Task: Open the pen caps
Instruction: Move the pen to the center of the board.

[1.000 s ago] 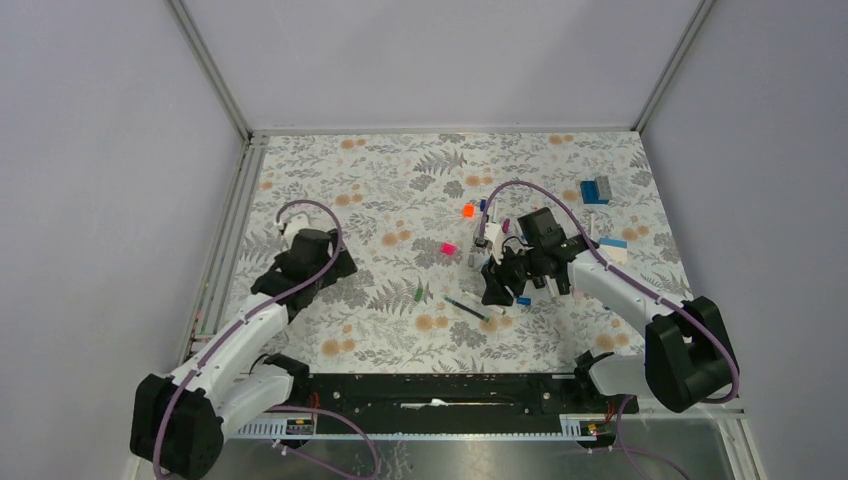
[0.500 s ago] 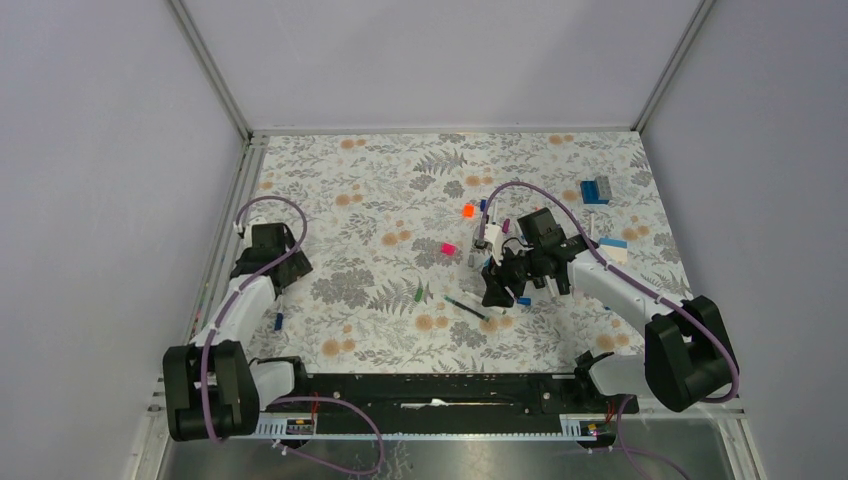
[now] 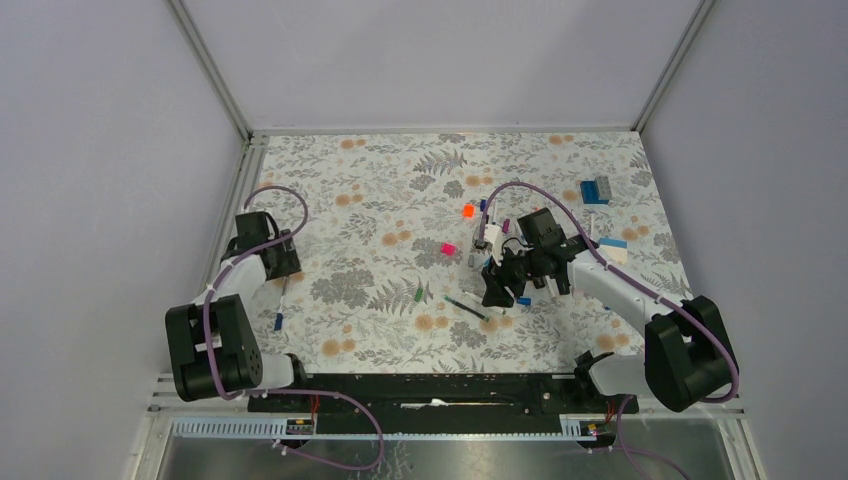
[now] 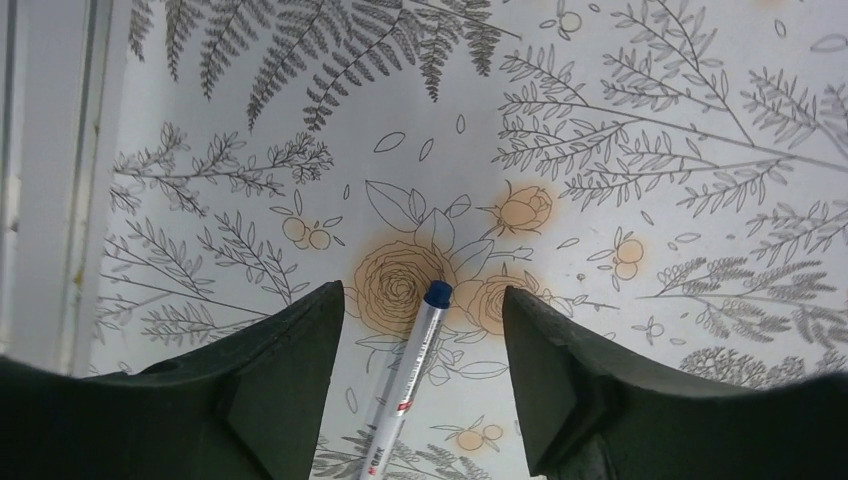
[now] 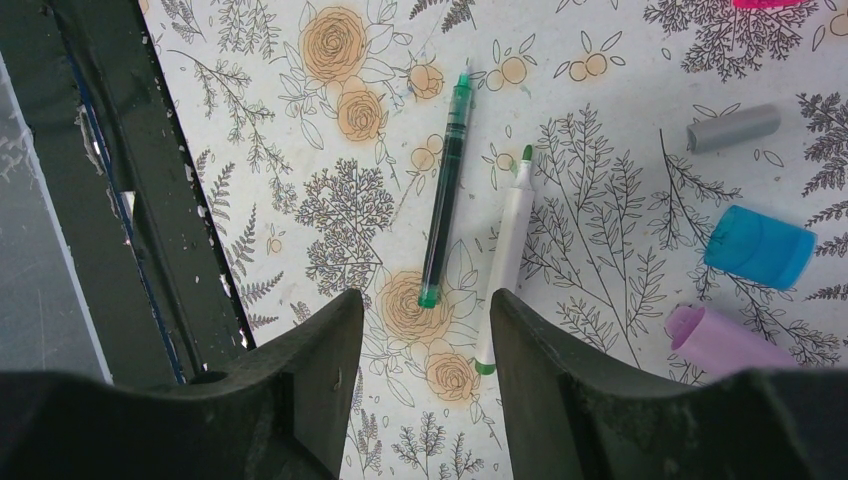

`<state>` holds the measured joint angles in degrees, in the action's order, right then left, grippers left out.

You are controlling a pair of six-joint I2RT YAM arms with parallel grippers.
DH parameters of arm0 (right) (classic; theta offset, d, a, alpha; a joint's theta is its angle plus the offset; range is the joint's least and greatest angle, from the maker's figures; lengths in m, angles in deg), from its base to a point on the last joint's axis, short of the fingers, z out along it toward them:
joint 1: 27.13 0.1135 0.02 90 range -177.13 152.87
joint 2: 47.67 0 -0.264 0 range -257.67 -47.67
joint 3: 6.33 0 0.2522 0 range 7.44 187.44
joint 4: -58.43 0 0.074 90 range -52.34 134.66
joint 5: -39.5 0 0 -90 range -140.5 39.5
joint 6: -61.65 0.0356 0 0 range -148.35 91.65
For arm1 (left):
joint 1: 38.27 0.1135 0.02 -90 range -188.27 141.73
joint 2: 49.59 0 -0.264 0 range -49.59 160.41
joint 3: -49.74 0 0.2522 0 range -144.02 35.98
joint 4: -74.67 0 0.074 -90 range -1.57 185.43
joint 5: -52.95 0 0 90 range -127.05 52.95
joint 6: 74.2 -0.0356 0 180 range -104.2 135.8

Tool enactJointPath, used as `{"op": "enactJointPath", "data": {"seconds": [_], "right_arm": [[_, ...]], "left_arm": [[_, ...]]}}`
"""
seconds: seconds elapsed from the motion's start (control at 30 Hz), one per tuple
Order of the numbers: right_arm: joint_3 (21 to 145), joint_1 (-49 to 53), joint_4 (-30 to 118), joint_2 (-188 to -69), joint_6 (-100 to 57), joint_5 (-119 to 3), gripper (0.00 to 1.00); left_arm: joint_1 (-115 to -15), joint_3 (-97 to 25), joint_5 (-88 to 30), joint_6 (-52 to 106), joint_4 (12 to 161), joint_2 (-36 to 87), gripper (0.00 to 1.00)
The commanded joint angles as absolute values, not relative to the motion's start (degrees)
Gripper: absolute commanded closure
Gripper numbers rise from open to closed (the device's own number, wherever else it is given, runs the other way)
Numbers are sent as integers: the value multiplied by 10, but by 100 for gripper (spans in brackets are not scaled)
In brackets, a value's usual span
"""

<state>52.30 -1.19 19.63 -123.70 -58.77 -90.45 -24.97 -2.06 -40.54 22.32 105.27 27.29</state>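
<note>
My left gripper [image 3: 277, 262] is at the table's left side, open, fingers [image 4: 300, 360] either side of a silver pen [image 4: 405, 380] with a blue end. The pen lies on the cloth and is not gripped. My right gripper [image 3: 497, 290] is open and empty above a slim green pen [image 5: 445, 200] and a white pen [image 5: 505, 260] with a green tip. Loose grey [image 5: 733, 128], blue [image 5: 758, 247] and lilac [image 5: 715, 340] caps lie to their right. Orange [image 3: 467, 211], pink [image 3: 447, 248] and green [image 3: 418, 295] caps lie mid-table.
A blue rectangular block [image 3: 597, 190] and a blue-and-white eraser-like block [image 3: 612, 245] sit at the right. The metal frame rail [image 4: 50, 180] runs close along the left of my left gripper. A dark rail [image 5: 120, 180] shows left of the right gripper.
The left arm has folded back toward the left edge, bringing its gripper over the silver pen. The right arm has barely moved.
</note>
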Motion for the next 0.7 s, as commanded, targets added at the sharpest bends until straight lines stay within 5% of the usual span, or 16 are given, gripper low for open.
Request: {"op": "enactJointPath", "data": {"seconds": [0.0, 0.67], "right_arm": [[544, -9, 187, -1233, -598, -903, 43], [542, -9, 187, -1220, -601, -901, 43]], "left_arm": [[-248, -37, -388, 101, 1046, 243, 35], [-247, -29, -344, 18, 1073, 300, 50]]}}
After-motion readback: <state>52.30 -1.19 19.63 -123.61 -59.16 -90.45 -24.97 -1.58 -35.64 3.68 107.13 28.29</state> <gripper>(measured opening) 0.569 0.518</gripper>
